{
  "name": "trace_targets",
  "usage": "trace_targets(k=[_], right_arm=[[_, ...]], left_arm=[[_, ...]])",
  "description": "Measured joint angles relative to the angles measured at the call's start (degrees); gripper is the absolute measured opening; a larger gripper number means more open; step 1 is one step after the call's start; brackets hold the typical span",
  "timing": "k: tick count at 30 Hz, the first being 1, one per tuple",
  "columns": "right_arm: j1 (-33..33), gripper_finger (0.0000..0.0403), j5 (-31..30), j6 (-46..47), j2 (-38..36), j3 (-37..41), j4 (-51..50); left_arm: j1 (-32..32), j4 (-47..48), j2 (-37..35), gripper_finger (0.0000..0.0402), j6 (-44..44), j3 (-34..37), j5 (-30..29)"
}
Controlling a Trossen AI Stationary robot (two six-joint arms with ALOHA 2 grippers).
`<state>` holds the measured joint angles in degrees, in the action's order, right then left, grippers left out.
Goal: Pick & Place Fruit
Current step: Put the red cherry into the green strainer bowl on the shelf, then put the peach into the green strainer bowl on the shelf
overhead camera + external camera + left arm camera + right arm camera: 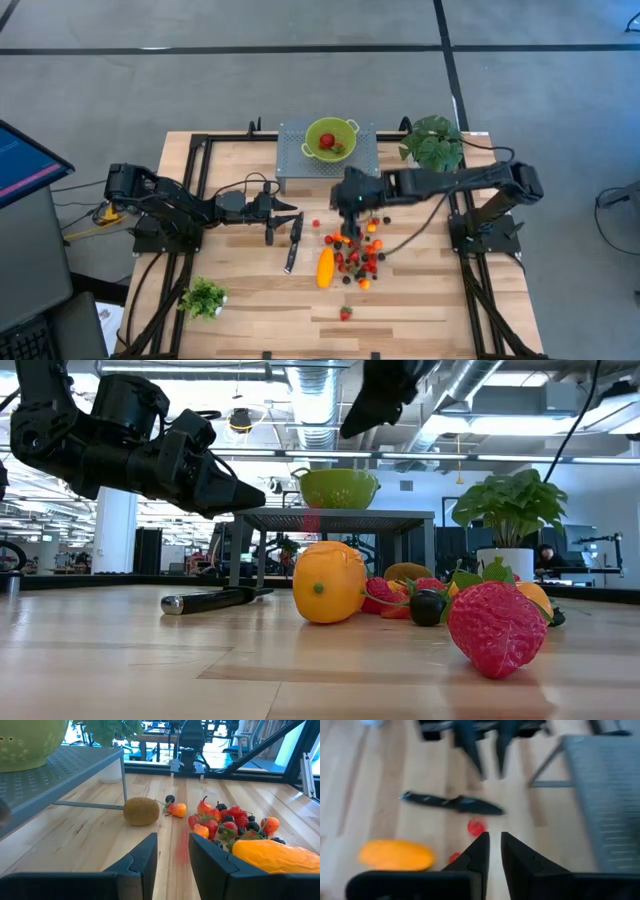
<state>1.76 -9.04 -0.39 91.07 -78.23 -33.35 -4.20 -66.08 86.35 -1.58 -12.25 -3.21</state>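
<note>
On the wooden table (pixel 420 300), just in front of the grey perforated stand (pixel 365 160), a cluster of small toy fruit (pixel 358 255) is spread out. One large elongated yellow-orange fruit (pixel 325 267) is seen at the cluster's left edge, lying lengthwise, smooth and glossy. One brown oval kiwi (pixel 141 811) with a rough matte skin rests apart from the pile, near the stand's leg. One strawberry (pixel 345 314) lies alone nearer the table's front edge, well apart from the rest; in the low view its dimpled red surface and green leaves are plain. The remaining red, orange and dark balls and strawberries are packed too tightly to be counted exactly. One green colander (pixel 331 138) stands on the stand, and red fruit pieces are seen inside it. One black-handled knife (pixel 292 245) lies left of the long fruit. Two leafy plants are counted: one (pixel 433 143) at the stand's right, one (pixel 204 297) near the front left.

The right gripper (pixel 352 210) is held above the cluster's far end, its fingers slightly parted and holding nothing. The left gripper (pixel 283 225) hangs beside the knife, its fingers likewise parted and empty.
</note>
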Motion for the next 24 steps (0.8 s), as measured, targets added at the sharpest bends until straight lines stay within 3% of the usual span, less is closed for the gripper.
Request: trace_targets(k=[4,9,16,24], right_arm=[[-4.13,0.0005,0.07,-0.69,-0.04,-1.33,-0.43],[-6.88,0.0011,0.46,-0.6,-0.04,-1.4,-2.13],[-5.45,0.0002,-0.99,3.85,-2.41,-1.1,-13.2],[-2.62,0.0001,-3.94,8.01,-7.02,1.16,-15.11]], left_arm=[[0.02,0.0,0.0,0.0106,0.01,0.0,-0.04],[0.01,0.0,0.0,0.0106,0.0,0.0,-0.27],[0.01,0.0,0.0,0.0106,0.01,0.0,-0.24],[0.0,-0.73,0.0,0.0106,0.02,0.0,-0.21]])
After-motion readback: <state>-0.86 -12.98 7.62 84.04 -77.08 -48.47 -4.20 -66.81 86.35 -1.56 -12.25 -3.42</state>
